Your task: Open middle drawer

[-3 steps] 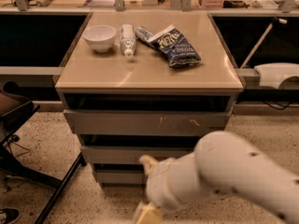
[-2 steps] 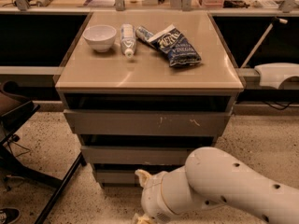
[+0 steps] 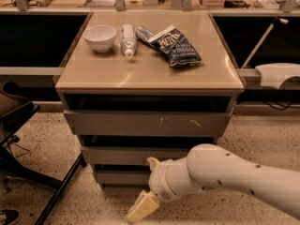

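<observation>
Lowered since a moment ago, the white arm's gripper (image 3: 142, 189) sits just below the middle drawer (image 3: 122, 155), jaws spread wide and holding nothing. Its upper finger (image 3: 153, 162) reaches that drawer's lower edge. Directly above the middle drawer is a wider scratched front (image 3: 117, 123). Farther above, the cabinet top (image 3: 140, 76) holds a white bowl (image 3: 100, 36), a tube (image 3: 127, 39) and a blue chip bag (image 3: 177, 46).

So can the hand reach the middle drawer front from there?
Probably yes: the hand hangs open just in front of the middle drawer, upper finger near its front, nothing between them. The front is flat with no handle, so getting a hold may be harder.
</observation>
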`<state>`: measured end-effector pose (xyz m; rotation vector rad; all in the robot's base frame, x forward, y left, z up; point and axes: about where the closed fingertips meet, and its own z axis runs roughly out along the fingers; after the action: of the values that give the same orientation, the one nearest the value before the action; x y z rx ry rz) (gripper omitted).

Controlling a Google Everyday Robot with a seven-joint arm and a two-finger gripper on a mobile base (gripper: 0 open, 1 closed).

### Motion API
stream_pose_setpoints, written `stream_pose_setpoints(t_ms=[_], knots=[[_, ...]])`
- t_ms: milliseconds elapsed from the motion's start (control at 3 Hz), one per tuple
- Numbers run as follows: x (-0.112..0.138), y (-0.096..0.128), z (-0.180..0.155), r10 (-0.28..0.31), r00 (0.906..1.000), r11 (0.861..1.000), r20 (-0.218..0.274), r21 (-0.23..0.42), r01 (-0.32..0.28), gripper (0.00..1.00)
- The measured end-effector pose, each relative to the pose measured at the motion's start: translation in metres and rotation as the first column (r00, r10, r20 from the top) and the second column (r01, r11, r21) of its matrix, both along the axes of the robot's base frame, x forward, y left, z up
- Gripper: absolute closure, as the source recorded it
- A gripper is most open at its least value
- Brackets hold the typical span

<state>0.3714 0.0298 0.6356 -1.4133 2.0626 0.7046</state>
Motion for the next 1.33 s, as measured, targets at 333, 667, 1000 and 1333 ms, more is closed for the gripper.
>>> stream_pose_setpoints(t_ms=[333,667,1000,1333], knots=[[0.061,-0.016,-0.041,-0.142,0.9898,0.989,-0.009,-0.052,0.141,0.00],[0.061,-0.016,-0.041,-0.141,0.9899,0.989,-0.009,-0.052,0.141,0.00],[0.087,-0.042,-0.065,-0.173,0.9841,0.984,-0.041,-0.046,0.171,0.00],[0.133,-0.080,-0.095,-0.253,0.9665,0.963,-0.041,-0.102,0.248,0.00]])
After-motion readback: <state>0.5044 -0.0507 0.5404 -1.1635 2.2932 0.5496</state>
